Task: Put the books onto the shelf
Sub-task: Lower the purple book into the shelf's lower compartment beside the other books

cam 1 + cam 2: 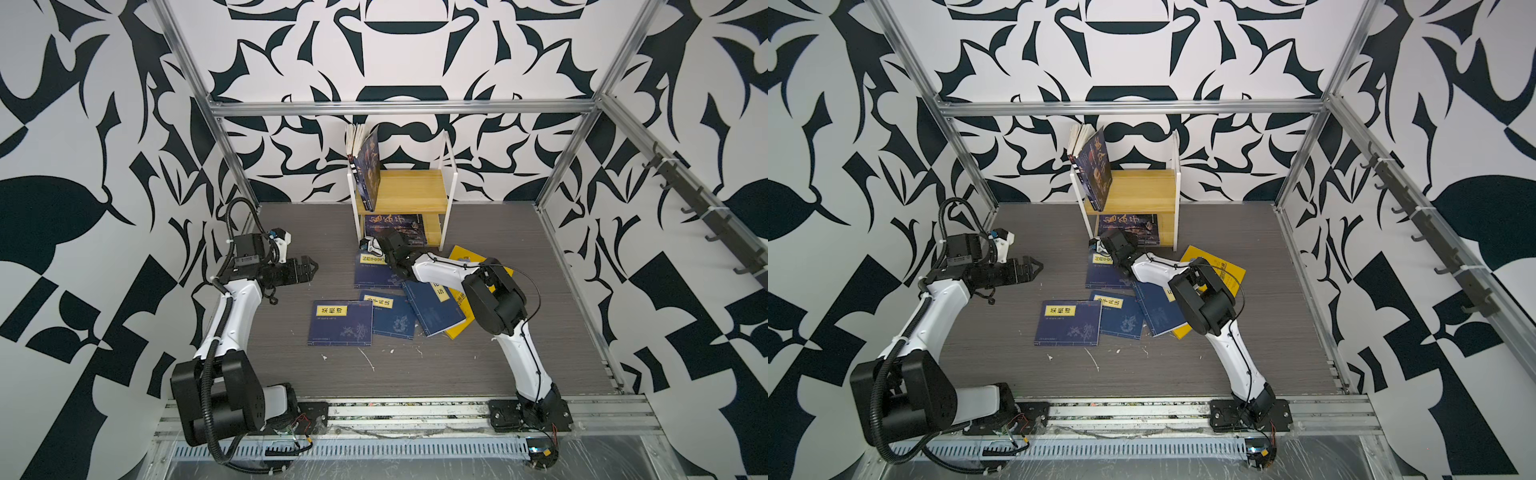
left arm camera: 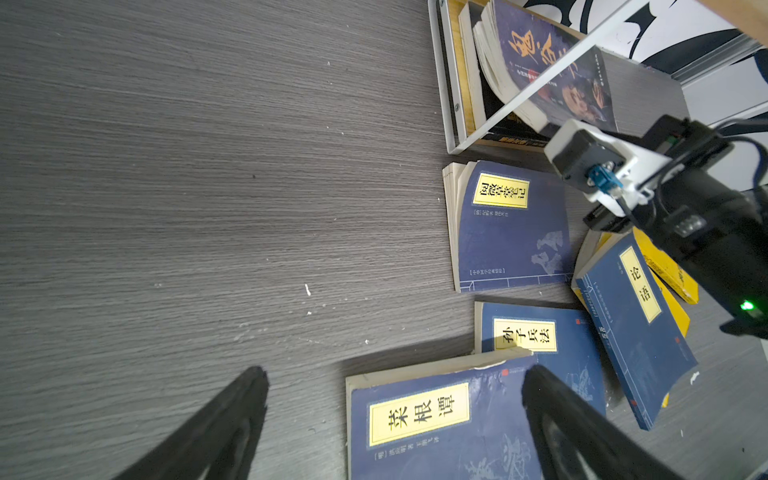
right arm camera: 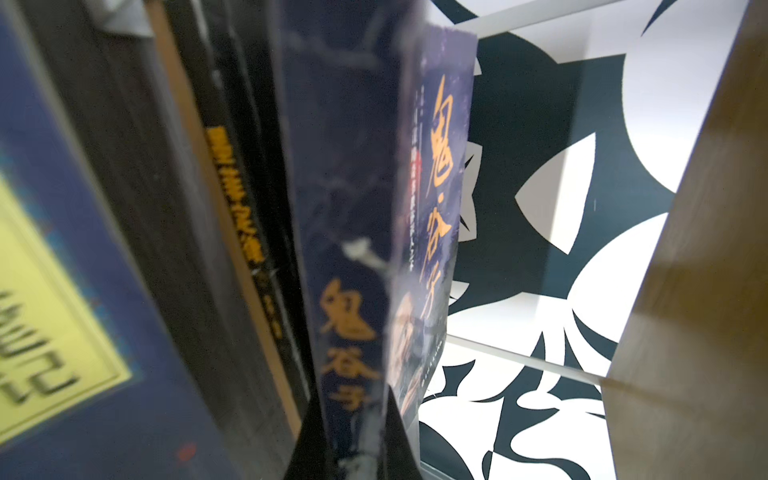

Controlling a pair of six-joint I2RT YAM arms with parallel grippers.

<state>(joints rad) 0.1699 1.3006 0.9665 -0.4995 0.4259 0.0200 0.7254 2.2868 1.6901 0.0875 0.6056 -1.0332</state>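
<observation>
The shelf [image 1: 415, 187] stands at the back centre. A dark blue portrait book [image 1: 371, 170] leans upright against the left side of its upper tier. My right gripper [image 3: 351, 419] is shut on the spine end of another dark blue book [image 3: 353, 208], which sits in the lower tier [image 1: 397, 227]. Several navy books with yellow labels [image 1: 340, 322] [image 1: 392, 318] [image 1: 374, 272] lie flat on the table, and yellow books [image 1: 465, 255] lie partly hidden under the right arm. My left gripper [image 1: 311, 270] hovers open left of the pile, over the bare table.
A dark book with yellow spine lettering [image 3: 237, 199] lies beside the held one in the lower tier. Aluminium frame posts [image 1: 237, 166] and patterned walls enclose the grey table [image 1: 478, 365]. Hooks [image 1: 706, 216] line the right rail.
</observation>
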